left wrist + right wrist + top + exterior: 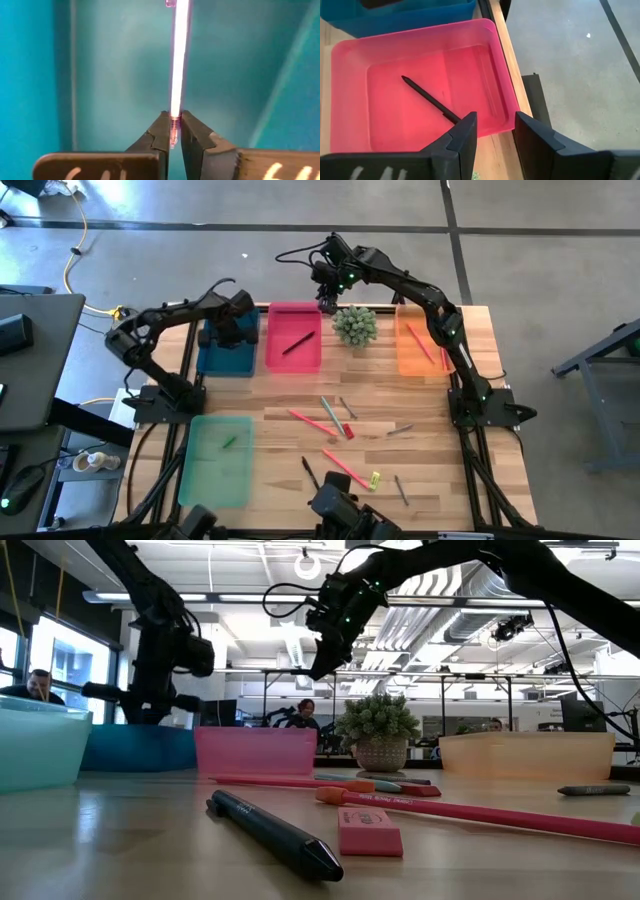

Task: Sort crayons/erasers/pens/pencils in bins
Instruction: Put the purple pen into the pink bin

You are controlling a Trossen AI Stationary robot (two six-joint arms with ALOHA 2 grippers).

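Wooden tabletop carries the four bins and a scatter of sticks; take the small plant [354, 325] at the back as your landmark. Your task's thing right now is the thin pink stick [178, 60], pinched at its end between the nearly closed fingers of the left gripper [173, 131]. Its long axis runs straight out from the fingertips, over the floor of the teal bin [226, 358], which sits two bins left of the plant. So the stick is still over that bin; I judge the coming move is to carry it right toward the pink bin, then open the fingers.

Just left of the plant is the pink bin [350, 50], with one dark pen [431, 100] lying diagonally in it. The right gripper [495, 132] hovers above that bin's back edge, fingers apart and empty.

Loose sticks and the yellow eraser [375, 478] lie in front of the plant, nearer the right arm.
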